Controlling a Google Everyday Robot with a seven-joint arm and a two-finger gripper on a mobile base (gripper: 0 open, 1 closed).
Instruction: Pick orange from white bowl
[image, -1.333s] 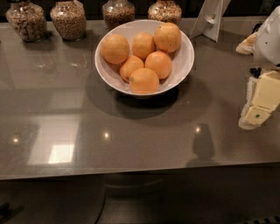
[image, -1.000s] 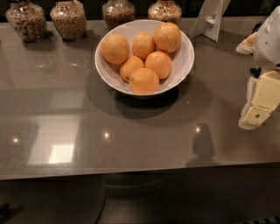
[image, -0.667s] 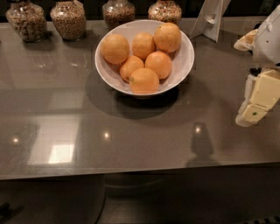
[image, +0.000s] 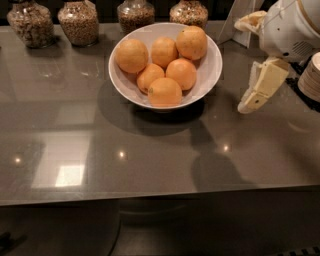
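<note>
The white bowl (image: 212, 70) stands on the grey counter at the back middle, with several oranges in it. A big orange (image: 191, 42) lies at the bowl's upper right and another big one (image: 132, 56) at its left. My gripper (image: 245, 65) hangs above the counter just right of the bowl, close to its rim and not touching it. It is open and empty. One cream finger (image: 262, 85) points down and left. The other (image: 248, 22) is higher, near the white wrist.
Several glass jars of grain (image: 78, 22) line the back edge behind the bowl. A white stand (image: 235, 20) leans at the back right. A stack of plates (image: 311, 75) sits at the right edge. The counter's front edge (image: 150, 197) runs across below.
My gripper has moved left and a little up, from the right edge toward the bowl's right rim. The bowl and the oranges have not moved.
</note>
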